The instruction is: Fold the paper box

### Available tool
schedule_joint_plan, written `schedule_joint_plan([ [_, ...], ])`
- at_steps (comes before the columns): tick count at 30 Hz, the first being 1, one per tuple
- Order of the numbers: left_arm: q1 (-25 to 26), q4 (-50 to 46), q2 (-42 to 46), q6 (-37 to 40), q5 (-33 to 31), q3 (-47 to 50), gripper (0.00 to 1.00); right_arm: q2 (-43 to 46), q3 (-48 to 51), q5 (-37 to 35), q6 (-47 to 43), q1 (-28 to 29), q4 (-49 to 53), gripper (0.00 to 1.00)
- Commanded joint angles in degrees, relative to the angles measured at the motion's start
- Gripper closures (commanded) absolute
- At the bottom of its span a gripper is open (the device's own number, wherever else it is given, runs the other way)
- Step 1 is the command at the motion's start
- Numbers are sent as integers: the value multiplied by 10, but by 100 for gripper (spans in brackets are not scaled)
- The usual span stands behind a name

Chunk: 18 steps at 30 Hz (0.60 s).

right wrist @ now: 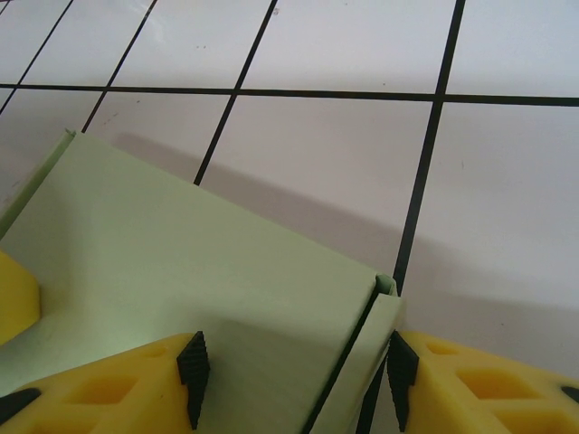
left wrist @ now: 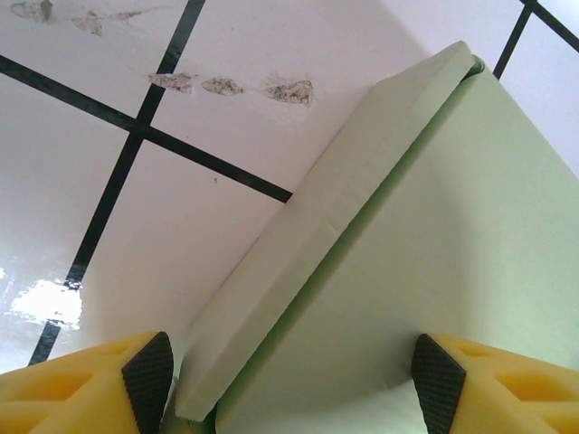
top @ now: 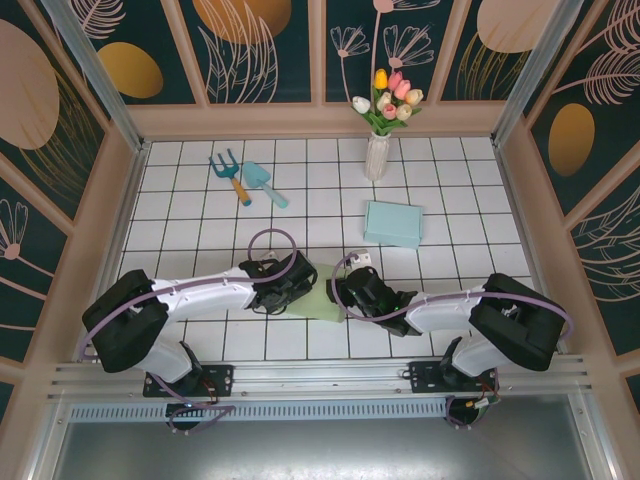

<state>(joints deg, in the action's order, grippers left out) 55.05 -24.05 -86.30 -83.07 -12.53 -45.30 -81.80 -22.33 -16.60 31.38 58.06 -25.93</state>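
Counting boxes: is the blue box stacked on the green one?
No, the blue box lies alone on the tiles, apart from the green box.

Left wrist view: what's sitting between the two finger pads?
In the left wrist view, the green paper box: its raised flap slants between the pads of the left gripper, near end close to the pad at picture left. Contact unclear.

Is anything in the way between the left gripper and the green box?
Nothing visible. The box sits right between the open fingers of the left gripper, and the right gripper straddles another edge of it.
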Motion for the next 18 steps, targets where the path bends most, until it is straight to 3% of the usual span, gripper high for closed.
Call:
schedule_joint_plan([
  [1, 5, -4, -22, -14, 26, 28, 28, -12, 11, 10, -6, -1, 47, 41],
  [11, 6, -11, -20, -17, 13, 36, 28, 29, 7, -20, 20, 11, 87, 38],
  [18, 6, -14, -23, -18, 6, 35, 28, 83, 9, -21, 86, 35, 131, 38],
])
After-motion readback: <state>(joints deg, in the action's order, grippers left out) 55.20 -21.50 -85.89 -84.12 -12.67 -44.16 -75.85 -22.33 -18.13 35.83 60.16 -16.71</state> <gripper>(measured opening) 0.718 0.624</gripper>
